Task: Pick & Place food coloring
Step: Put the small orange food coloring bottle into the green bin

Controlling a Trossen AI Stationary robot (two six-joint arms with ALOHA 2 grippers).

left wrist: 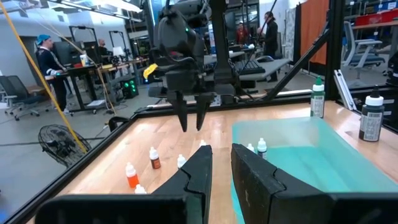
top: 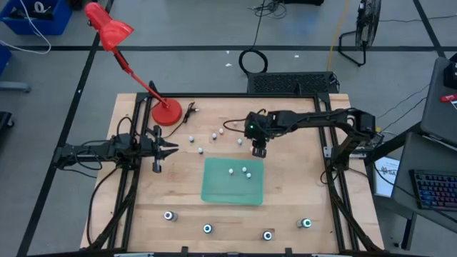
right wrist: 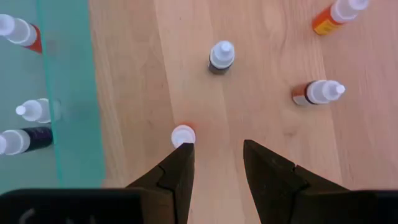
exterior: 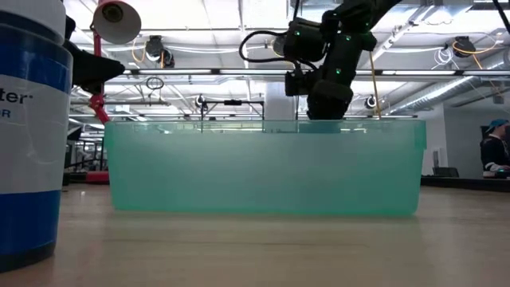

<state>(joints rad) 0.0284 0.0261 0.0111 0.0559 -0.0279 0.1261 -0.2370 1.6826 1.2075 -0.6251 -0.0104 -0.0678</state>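
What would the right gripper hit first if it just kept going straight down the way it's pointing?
Probably bare wooden table. The right gripper points down, fingers open, over plain wood beside the green tray. The nearest small bottle stands by one fingertip and might get brushed.

Robotics lab: workbenches (left wrist: pixel 93 71), floor fan (top: pixel 363 28), exposed ceiling pipes (exterior: pixel 239 72).

Our right arm reaches in from the table's right side, elbow bent, forearm stretched across toward the middle. Its wrist turns down, so our right gripper (top: pixel 258 150) points straight at the tabletop, fingers (right wrist: pixel 177 171) parted with a clear gap between them. Our left arm lies low and level along the left edge. Our left gripper (top: pixel 170 149) faces the centre, its fingers (left wrist: pixel 198 174) slightly apart, holding nothing.
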